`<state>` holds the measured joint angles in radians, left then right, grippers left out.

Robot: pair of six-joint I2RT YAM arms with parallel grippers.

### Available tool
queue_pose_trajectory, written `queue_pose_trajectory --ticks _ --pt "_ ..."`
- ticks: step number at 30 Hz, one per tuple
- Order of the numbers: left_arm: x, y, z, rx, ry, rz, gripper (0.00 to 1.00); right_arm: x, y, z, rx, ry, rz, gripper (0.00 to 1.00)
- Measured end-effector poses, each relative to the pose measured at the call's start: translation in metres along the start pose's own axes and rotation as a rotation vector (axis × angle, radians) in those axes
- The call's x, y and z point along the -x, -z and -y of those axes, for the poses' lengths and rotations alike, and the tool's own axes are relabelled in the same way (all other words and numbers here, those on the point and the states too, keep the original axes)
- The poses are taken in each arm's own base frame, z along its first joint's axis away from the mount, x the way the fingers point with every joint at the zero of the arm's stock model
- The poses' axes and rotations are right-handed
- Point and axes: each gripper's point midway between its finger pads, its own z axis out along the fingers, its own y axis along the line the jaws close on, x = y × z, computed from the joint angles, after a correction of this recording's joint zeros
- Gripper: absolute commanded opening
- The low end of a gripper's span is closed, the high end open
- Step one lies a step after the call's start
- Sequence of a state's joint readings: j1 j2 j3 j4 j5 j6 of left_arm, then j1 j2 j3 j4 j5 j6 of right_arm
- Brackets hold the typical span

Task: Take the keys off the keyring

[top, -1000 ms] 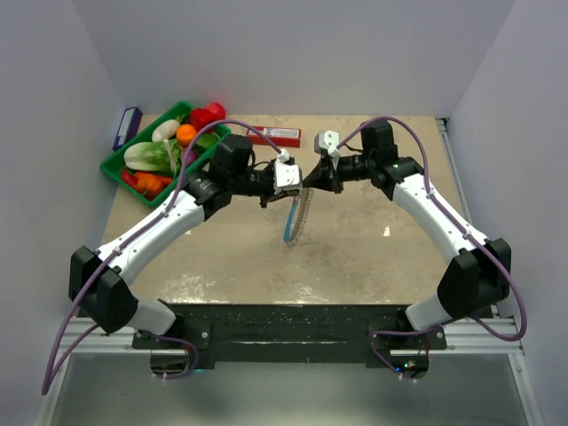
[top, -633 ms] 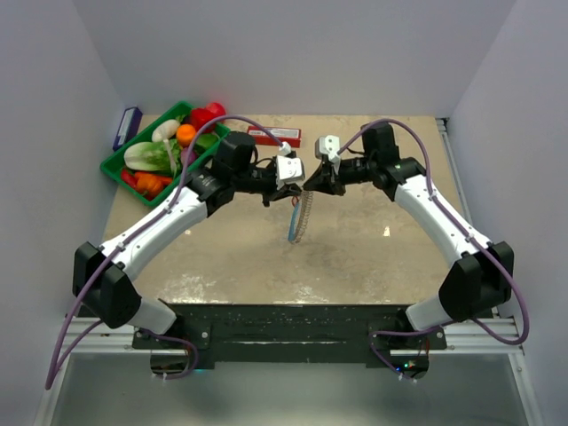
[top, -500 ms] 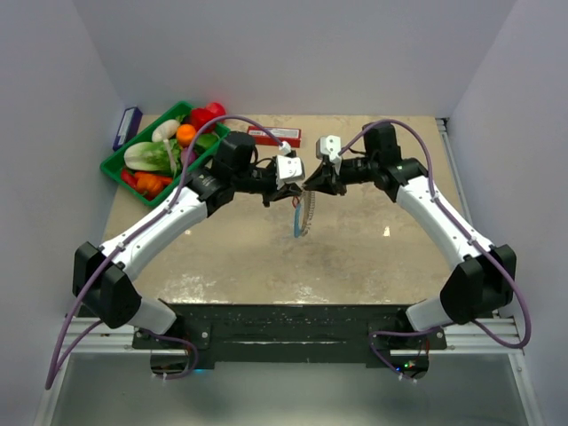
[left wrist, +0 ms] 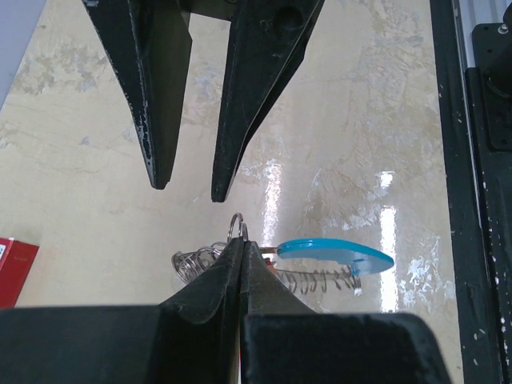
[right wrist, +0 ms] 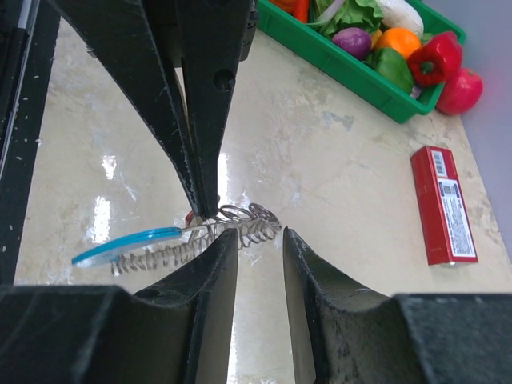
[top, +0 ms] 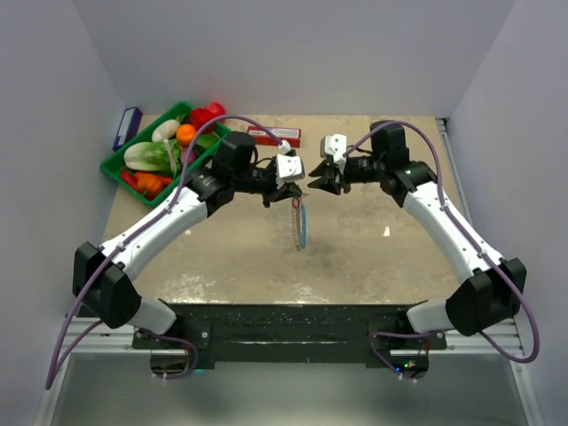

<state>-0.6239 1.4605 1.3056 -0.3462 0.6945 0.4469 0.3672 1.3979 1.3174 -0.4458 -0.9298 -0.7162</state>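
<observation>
The thin, floppy keyring (top: 300, 227) with its blue curved section is hanging over the beige table (top: 222, 257), pinched in my closed left claw (left wrist: 240, 240). Its tiny silvery coils (right wrist: 244, 218) are blurring together, so I cannot count them. My right claw (right wrist: 254, 240) is standing narrowly parted just beside them, gripping nothing.

Right gripper (right wrist: 258, 237), parted, faces the keyring (right wrist: 172, 250) pinched by left gripper (right wrist: 210, 210).

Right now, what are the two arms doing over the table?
The left pincer is shut on the top of the keyring, which dangles below it over the table. A silvery coil is strung on the ring. The right pincer stands open close beside the ring, gripping nothing. The green tray and the red box lie at the back, away from both arms.
</observation>
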Motion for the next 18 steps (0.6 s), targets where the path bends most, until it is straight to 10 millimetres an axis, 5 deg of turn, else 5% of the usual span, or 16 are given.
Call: queue_pose_trajectory --ticks 18 --pt "0.0 0.002 -0.002 0.008 0.029 0.002 0.0 -0.03 -0.014 -0.027 0.063 -0.016 -0.027 0.31"
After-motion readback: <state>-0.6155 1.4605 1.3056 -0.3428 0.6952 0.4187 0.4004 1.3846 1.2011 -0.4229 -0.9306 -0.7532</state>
